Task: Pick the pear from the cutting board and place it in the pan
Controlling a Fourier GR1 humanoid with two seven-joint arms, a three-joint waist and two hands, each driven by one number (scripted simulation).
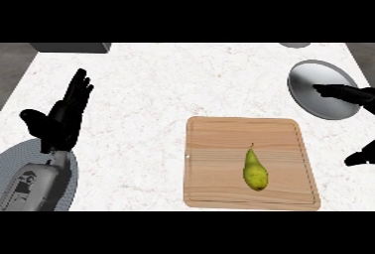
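Yellow-green pear point(254, 170) lying on the wooden cutting board point(212, 149), stem pointing far, set right of the board's middle, untouched. Board resting on the white marble counter point(161, 89), near and slightly right of centre. Grey pan point(316, 94) at the far right, nothing inside it, black fingers of the right hand over it. Left hand point(64, 116) at the left side, released, fingers straight and pointing far, well apart from the board. Right hand point(362, 156) coming in at the right edge, fingers over the pan and thumb just beside the board's right side; finger state impossible to tell. Grey round plate point(22, 151) under the left forearm at the near left.
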